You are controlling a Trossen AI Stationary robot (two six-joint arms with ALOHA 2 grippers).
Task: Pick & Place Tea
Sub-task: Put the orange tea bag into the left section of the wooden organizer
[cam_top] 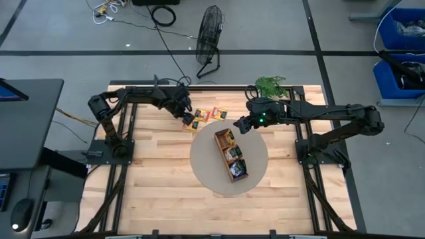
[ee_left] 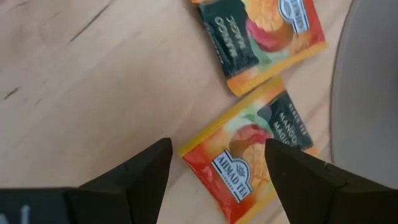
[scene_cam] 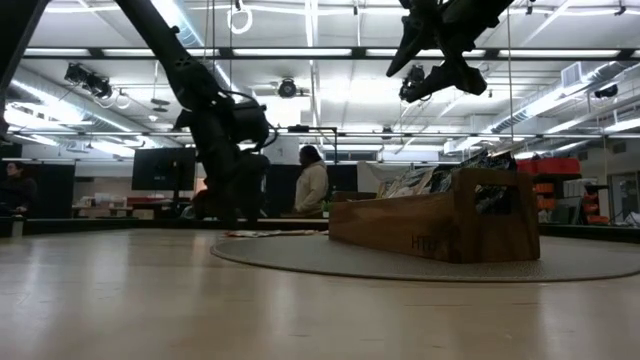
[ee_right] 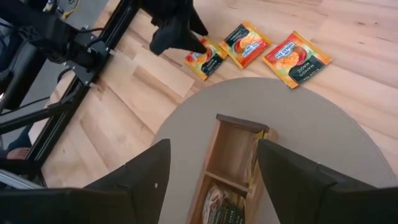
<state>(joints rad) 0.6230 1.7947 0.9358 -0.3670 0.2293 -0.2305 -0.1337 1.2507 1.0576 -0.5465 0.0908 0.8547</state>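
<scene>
- Wooden slats form the table (cam_top: 159, 192); a round grey mat (cam_top: 206, 174) lies at its centre and carries a long wooden compartment tray (cam_top: 240, 176).
- I see three orange sachets of tea on the bare wood just beyond the mat's far-left edge: one under the left gripper (ee_left: 213, 163), a second (ee_right: 247, 43) beside it, and a third (ee_right: 296, 57) further right.
- I read the tray as partly filled: sachets stand in its nearer compartments, and the far compartment (ee_right: 237, 151), below the right gripper (ee_right: 213, 168), shows bare wood beside a yellow sachet.
- The left gripper is low over the nearest sachet (ee_left: 249, 163). Its jaws are spread and straddle the sachet without pinching it.
- The right gripper hovers above the tray's far end, jaws spread, holding nothing. I treat this arm as waiting.
- Step in hand, as I judge it: the pick of the first loose sachet; no grasp is made yet.
- Next move, as I judge it: lower the left jaws to the wood and close on the sachet. It lies flat, so the tips must catch an edge or they will slide over the foil. Then lift and carry it to the far compartment.
</scene>
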